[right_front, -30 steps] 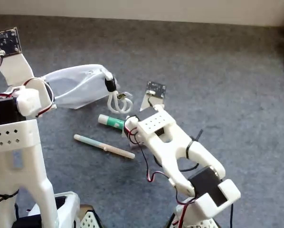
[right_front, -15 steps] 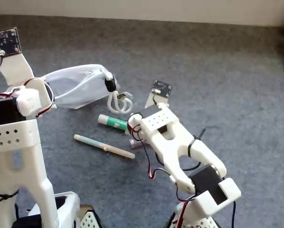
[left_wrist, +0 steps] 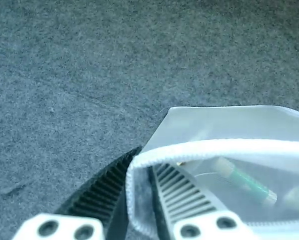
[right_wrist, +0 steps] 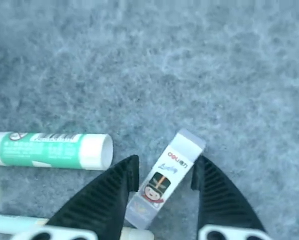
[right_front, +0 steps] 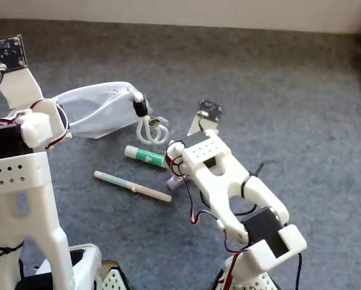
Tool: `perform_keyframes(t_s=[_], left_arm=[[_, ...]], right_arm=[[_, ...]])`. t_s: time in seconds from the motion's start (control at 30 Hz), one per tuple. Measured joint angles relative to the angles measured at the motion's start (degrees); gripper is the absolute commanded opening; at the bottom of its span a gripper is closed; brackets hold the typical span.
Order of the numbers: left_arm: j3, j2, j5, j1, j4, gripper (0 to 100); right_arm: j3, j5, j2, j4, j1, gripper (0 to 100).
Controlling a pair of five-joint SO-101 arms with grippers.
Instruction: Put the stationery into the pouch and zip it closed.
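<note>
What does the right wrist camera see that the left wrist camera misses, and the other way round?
Right wrist view: a small eraser lying between the fingers of the open right gripper, with the end of a pen nearby. Left wrist view: the white pouch, its rim pinched in the left gripper. Both: the grey carpet and the green glue stick, which the left wrist view sees hazily through the pouch wall.

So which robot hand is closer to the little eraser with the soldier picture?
Right. Its gripper straddles the eraser, fingers open on either side; the left gripper is away at the pouch, pinching its edge.
</note>
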Motion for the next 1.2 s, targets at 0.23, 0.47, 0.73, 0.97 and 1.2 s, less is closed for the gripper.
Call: perform_keyframes(t_s=[0.23, 0.47, 0.73, 0.97, 1.2], left_arm=[[0.0, 0.0, 0.0, 0.0, 0.0, 1], [0.0, 0.0, 0.0, 0.0, 0.0, 1], [0.0, 0.0, 0.0, 0.0, 0.0, 1], [0.0, 0.0, 0.0, 0.0, 0.0, 1], [0.0, 0.0, 0.0, 0.0, 0.0, 1]], right_arm=[[-6.1, 0.2, 7.9, 1.5, 0.2, 15.9], [-14.2, 0.4, 12.6, 11.3, 0.2, 15.9], [-14.6, 0.5, 12.7, 14.2, 0.2, 5.0], [-14.6, 5.7, 12.7, 15.4, 0.4, 0.5], [-14.6, 6.9, 12.7, 15.4, 0.4, 0.5]])
